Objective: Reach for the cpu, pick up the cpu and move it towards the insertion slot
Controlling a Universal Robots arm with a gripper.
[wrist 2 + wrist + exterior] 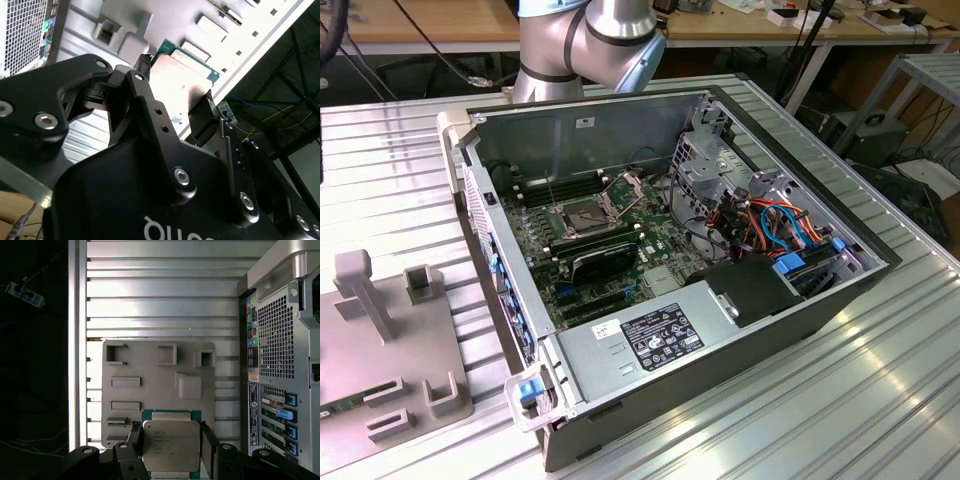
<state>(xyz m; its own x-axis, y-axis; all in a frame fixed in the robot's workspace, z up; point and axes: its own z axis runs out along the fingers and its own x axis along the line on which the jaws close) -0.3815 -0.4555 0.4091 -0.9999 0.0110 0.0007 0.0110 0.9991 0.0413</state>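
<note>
In both wrist views the cpu (171,445) sits between my two black fingers, a silver square lid on a green board. My gripper (171,436) is shut on it, one finger (134,434) on each side. The cpu hangs above the grey holder plate (159,385), clear of its surface. In the second wrist view the cpu (186,70) shows edge-on, and the gripper (175,97) clamps it from both sides. In the exterior view the insertion slot (585,213) lies on the motherboard inside the open computer case (760,330), its metal bracket (625,186) hinged up.
The case's rear panel (277,365) stands close beside the holder plate. The grey holder plate (380,350) with raised blocks lies at the exterior view's left on the ribbed metal table (800,420). A black heatsink (605,258) and cables (785,225) crowd the case. My arm (590,40) rises behind it.
</note>
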